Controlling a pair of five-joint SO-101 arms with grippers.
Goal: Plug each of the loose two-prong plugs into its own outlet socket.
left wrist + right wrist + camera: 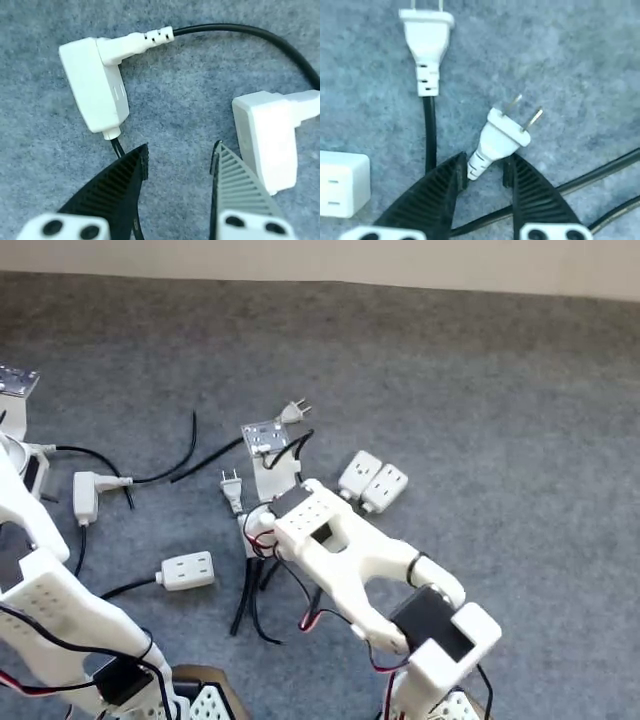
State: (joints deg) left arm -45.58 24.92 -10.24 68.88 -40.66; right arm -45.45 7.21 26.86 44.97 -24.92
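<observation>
The right arm [350,555] reaches from the lower right of the high view toward the middle, over grey carpet [500,390]. The right arm's jaws stand narrow, one on each side of the ribbed neck of a white two-prong plug [502,135]. One jaw touches the neck and a small gap shows at the other, so they are not closed on it. This plug lies on the carpet with its prongs pointing away from the arm.

A second plug [426,40] lies well apart from it near the top left of the right wrist view, on a black cord [430,130]. A white outlet socket [342,185] sits at the lower left edge. In the high view, a pair of sockets [373,481] rests just right of the arm, touching each other.

The left arm [45,605] runs up the left edge of the high view. The left arm's jaws are wide apart above bare carpet, holding nothing. A white corded block [95,85] lies at the upper left of the left wrist view, and another white block [267,135] lies just beside the grey jaw on the right.
</observation>
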